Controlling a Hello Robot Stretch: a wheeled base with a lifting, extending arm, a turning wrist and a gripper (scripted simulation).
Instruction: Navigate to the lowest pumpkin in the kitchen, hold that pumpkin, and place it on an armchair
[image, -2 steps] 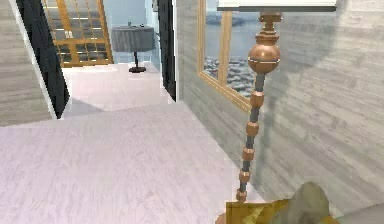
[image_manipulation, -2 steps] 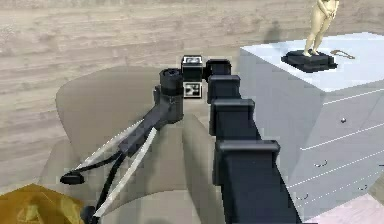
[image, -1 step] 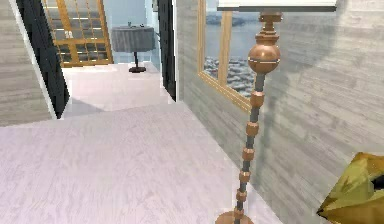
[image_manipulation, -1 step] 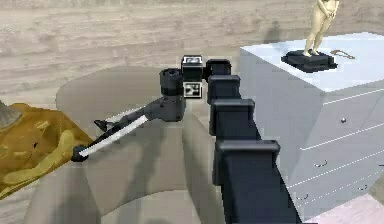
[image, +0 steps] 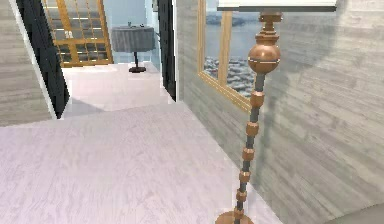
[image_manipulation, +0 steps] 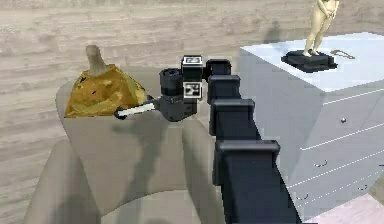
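Since the lumpy yellow-orange pumpkin with a tan stem (image_manipulation: 98, 92) is at the arm side view's left, right at the finger end of the pincer (image_manipulation: 133, 110), I judge that the finding and picking-up steps are done.

Under and behind both is the beige upholstered armchair (image_manipulation: 120, 170). The pumpkin is level with the chair's upper back, toward its left side. Whether it rests on the upholstery or hangs just clear cannot be told.

Pincer: how wide it stands cannot be told. Nor can I tell whether it has hold of the pumpkin, because the chair lies right behind it.

Further right, the dark square-section arm (image_manipulation: 245, 150) rises from the bottom edge across the chair. Right of that stands a pale grey chest of drawers (image_manipulation: 330, 115) with a cream figurine on a black base (image_manipulation: 320, 30) on top.

Forward view, left to right: an open doorway with a pale floor (image: 120, 150) running through it, a wood-framed window (image: 228, 60) in the grey plank wall, and a turned wooden floor lamp (image: 252, 125).

Left to do, by my estimate: settle the pumpkin on the chair, let it go, and draw the arm back. The placement is near its end but not confirmed.
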